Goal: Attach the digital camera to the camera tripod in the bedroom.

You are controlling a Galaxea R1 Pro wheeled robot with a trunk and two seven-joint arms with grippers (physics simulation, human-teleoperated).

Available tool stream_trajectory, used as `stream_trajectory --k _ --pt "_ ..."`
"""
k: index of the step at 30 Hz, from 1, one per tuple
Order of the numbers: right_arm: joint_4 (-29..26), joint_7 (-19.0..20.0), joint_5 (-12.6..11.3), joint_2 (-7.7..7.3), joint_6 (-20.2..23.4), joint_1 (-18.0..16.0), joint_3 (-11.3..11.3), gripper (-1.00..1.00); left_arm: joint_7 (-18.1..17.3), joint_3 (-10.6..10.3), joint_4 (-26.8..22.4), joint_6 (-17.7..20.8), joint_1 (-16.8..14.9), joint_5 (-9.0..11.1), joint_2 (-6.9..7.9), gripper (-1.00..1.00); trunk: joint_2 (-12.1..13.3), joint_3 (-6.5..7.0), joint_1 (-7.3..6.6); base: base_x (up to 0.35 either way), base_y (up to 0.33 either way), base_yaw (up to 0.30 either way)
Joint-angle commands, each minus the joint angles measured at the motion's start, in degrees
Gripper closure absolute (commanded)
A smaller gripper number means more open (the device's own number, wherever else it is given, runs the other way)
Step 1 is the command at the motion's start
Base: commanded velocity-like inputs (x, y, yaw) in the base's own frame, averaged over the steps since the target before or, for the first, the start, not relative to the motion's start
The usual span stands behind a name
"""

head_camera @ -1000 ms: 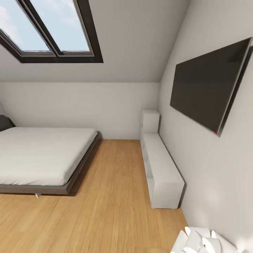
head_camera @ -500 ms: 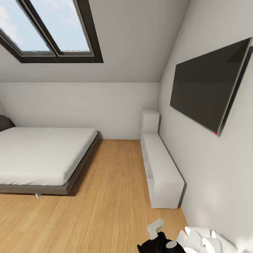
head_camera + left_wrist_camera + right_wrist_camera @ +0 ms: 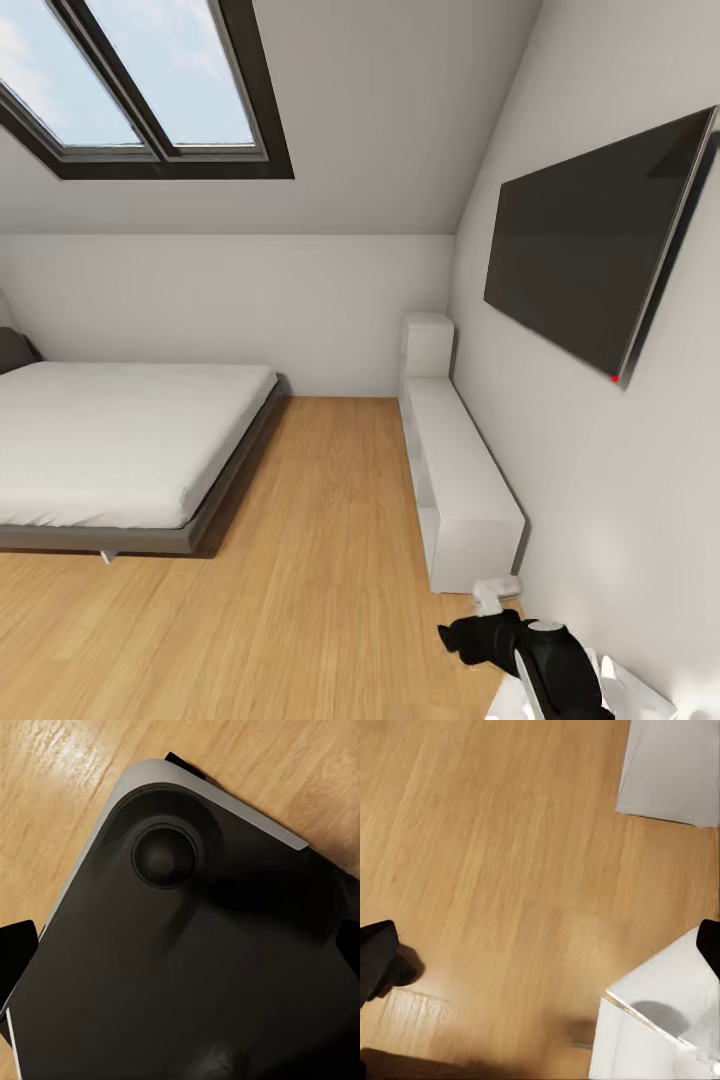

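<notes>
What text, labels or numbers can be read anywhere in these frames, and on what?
None: no readable text in any view.
The wall-mounted screen is dark and blank, with just a red dot at its lower corner.
The white shelf unit and bed carry no markings.

pale grey walls (image 3: 330,300) meet a sloped ceiling with dark-framed skylight windows (image 3: 140,80) showing blue sky; light wood plank floor (image 3: 300,560); a low grey bed (image 3: 110,440) at the left; a long white shelf unit (image 3: 455,480) along the right wall under a black wall-mounted screen (image 3: 590,250).
</notes>
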Motion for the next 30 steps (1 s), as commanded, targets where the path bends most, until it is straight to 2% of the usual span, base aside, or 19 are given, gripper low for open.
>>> stream_trajectory --k 1,5,7,10,14,16,17,24,30 --pt "-0.1 1.0 0.3 -0.02 0.9 -0.9 -1.4 -1.00 0.0 -0.1 -0.1 -0.1 0.0 0.2 -0.02 -1.00 0.0 -0.06 0.00 0.000 0.000 0.000" --pt "-0.2 5.0 -1.2 -0.41 5.2 -4.0 -6.3 -1.00 0.0 -0.1 -0.1 -0.1 0.0 0.2 0.02 -1.00 0.0 -0.06 0.00 0.000 0.000 0.000" --pt "-0.2 8.0 -1.8 -1.02 5.8 -5.5 -8.0 -1.00 0.0 -0.1 -0.1 -0.1 0.0 0.2 0.03 -1.00 0.0 -0.06 0.00 0.000 0.000 0.000" --pt "-0.2 12.9 -2.4 -2.69 5.8 -7.4 -9.6 -1.00 0.0 -0.1 -0.1 -0.1 0.0 0.2 0.04 -1.00 0.0 -0.06 0.00 0.000 0.000 0.000" --pt "-0.2 19.0 -2.8 -4.94 5.8 -9.0 -10.7 -1.00 0.0 -0.1 -0.1 -0.1 0.0 0.2 0.07 -1.00 0.0 -0.06 0.00 0.000 0.000 0.000" --pt "-0.3 21.2 -2.9 -5.57 5.8 -9.8 -10.9 -1.00 0.0 -0.1 -0.1 -0.1 0.0 0.2 0.09 -1.00 0.0 -0.06 0.00 0.000 0.000 0.000" --pt "-0.3 24.5 -3.0 -6.27 5.8 -13.3 -11.0 -1.00 0.0 -0.1 -0.1 -0.1 0.0 0.2 0.13 -1.00 0.0 -0.06 0.00 0.000 0.000 0.000" --pt "-0.3 25.4 -3.1 -6.33 5.8 -16.9 -10.1 -1.00 0.0 -0.1 -0.2 -0.1 0.0 0.2 0.14 -1.00 0.0 -0.06 0.00 0.000 0.000 0.000" --pt "-0.3 25.8 -3.1 -5.72 5.8 -21.5 -6.1 -1.00 0.0 -0.1 -0.2 -0.1 0.0 0.3 0.08 -1.00 0.0 -0.06 0.00 0.000 0.000 0.000"
